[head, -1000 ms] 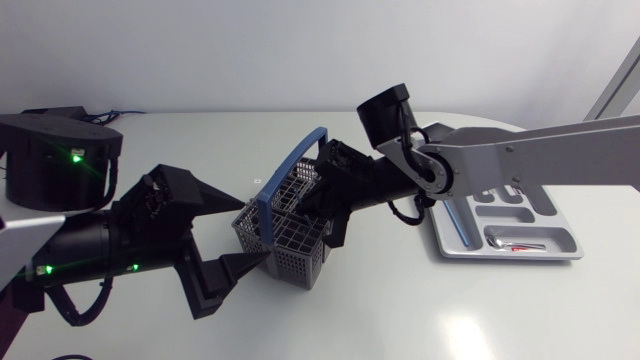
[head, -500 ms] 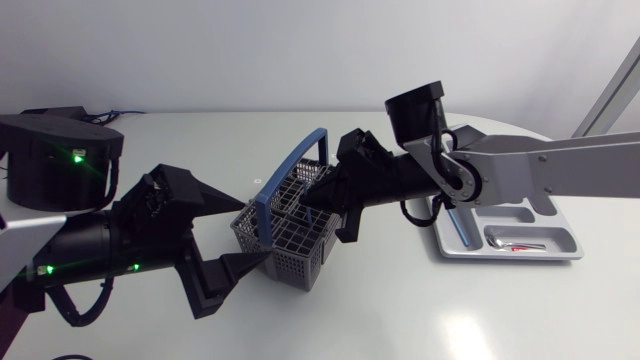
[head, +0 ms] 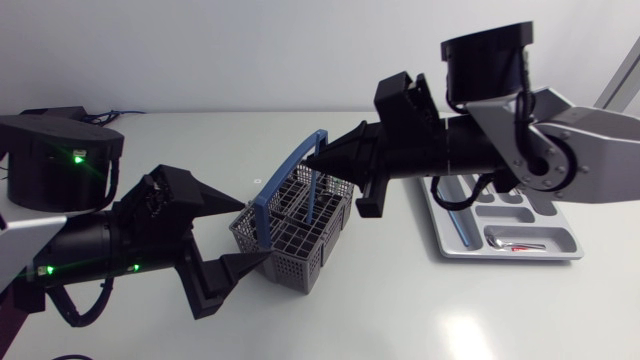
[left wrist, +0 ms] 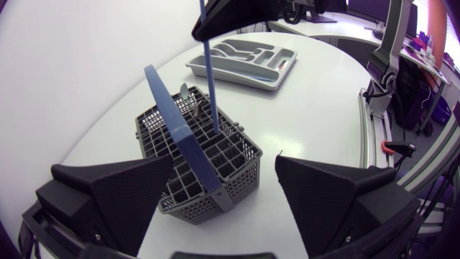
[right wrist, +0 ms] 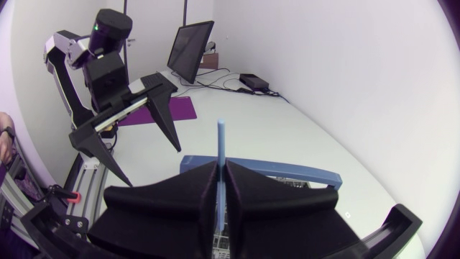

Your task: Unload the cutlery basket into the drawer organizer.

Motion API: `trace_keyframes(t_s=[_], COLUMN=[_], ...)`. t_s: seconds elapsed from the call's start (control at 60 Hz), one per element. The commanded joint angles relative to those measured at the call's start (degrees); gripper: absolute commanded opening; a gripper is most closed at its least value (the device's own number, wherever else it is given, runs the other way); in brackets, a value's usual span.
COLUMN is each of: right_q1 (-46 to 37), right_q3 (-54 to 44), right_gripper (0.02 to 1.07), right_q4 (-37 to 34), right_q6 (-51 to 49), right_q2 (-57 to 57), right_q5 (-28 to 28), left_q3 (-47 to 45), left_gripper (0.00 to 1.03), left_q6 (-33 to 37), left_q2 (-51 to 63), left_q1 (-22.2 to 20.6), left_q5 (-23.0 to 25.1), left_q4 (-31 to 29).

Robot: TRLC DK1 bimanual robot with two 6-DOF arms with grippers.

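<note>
The grey mesh cutlery basket (head: 290,240) with a blue handle (head: 285,180) stands mid-table. My right gripper (head: 316,160) hovers above it, shut on a thin blue utensil (head: 313,200) that hangs upright, its lower end still down among the basket's cells. The right wrist view shows that utensil (right wrist: 221,140) pinched between the right gripper (right wrist: 221,176) fingers. My left gripper (head: 258,233) is open, its fingers (left wrist: 108,194) astride the basket's (left wrist: 201,155) near corner without touching it. The grey drawer organizer (head: 565,250) lies at the right.
A long bluish utensil (head: 460,222), a spoon (head: 500,240) and a small red-marked piece (head: 525,247) lie in the organizer's compartments. A silver utensil (left wrist: 185,93) stands in the basket's far cells. Bare tabletop lies in front of the basket and organizer.
My right gripper has risen and drawn back to the right, pulling the blue utensil up out of the basket. The left arm and the basket have stayed put.
</note>
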Motion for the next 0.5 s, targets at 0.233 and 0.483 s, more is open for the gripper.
trace_keyframes(t_s=[0.233,0.483], right_q1=[-11.59,-27.67], right_q3=[8.41,11.39], right_gripper=[0.08,0.08], right_q4=[-18.25,-30.11], right_q6=[1.05,-5.45], right_q2=[-8.77,-0.95], right_q5=[-0.15,4.07], left_q3=[0.23,0.93], left_gripper=[0.99,0.98], left_q6=[-0.92,-0.57], left_q2=[-1.05,-2.28], left_q1=[-0.34,-0.08], left_q5=[0.28,-0.51], left_q4=[-1.48,-3.50])
